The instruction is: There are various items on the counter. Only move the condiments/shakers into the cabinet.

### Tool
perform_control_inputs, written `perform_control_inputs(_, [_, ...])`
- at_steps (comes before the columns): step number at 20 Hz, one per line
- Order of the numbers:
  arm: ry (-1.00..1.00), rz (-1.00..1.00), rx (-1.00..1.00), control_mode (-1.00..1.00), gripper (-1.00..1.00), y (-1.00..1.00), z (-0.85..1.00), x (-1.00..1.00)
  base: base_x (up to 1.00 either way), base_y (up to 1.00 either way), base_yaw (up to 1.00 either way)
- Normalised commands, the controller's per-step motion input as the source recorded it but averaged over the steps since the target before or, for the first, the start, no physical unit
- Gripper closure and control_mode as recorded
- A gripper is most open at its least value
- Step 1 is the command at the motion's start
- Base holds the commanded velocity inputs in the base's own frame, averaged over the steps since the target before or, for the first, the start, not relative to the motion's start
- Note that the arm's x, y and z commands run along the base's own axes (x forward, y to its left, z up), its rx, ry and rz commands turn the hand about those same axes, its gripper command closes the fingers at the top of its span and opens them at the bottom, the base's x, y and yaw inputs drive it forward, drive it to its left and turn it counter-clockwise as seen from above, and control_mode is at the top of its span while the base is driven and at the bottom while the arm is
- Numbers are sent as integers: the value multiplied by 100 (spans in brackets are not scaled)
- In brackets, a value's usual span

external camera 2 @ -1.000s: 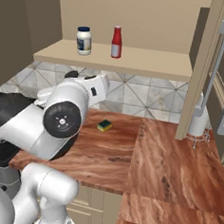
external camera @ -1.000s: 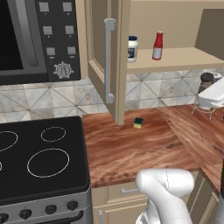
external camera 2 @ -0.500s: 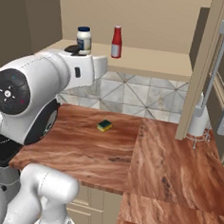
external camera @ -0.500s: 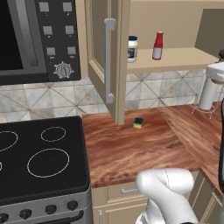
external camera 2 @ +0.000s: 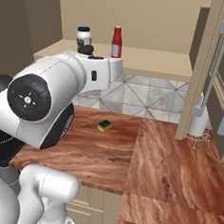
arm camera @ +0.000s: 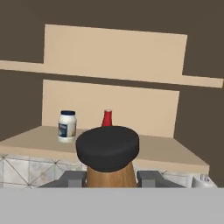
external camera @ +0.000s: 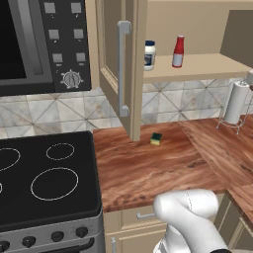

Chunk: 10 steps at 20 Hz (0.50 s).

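Even, soft rendered light with no glare and only faint shadows; the reddish-brown wood-grain worktop (external camera: 163,168) reads clearly in both base views. In the hand view the upper corners are dim brown, and the tan-brown shaker with a dark top (arm camera: 107,155) looms large at bottom centre, edges slightly soft.

Diamond-tiled backsplash (external camera: 59,111) behind black stovetop (external camera: 44,180), microwave (external camera: 42,44) above.

Rendered home kitchen: black stovetop (external camera: 47,180), microwave (external camera: 42,44) above, tiled backsplash (external camera: 54,111), wood-grain bench (external camera: 148,170) over beige drawers (external camera: 136,215), open wall cabinet (external camera: 118,64).
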Motion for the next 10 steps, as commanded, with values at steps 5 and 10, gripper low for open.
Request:
perform_control_inputs(5, [-16,-4,10,-100,100,-3,0,0,0,0,0])
perform_control_inputs(10, [-6,-2,3,-100,100,-1,0,14,0,0,0])
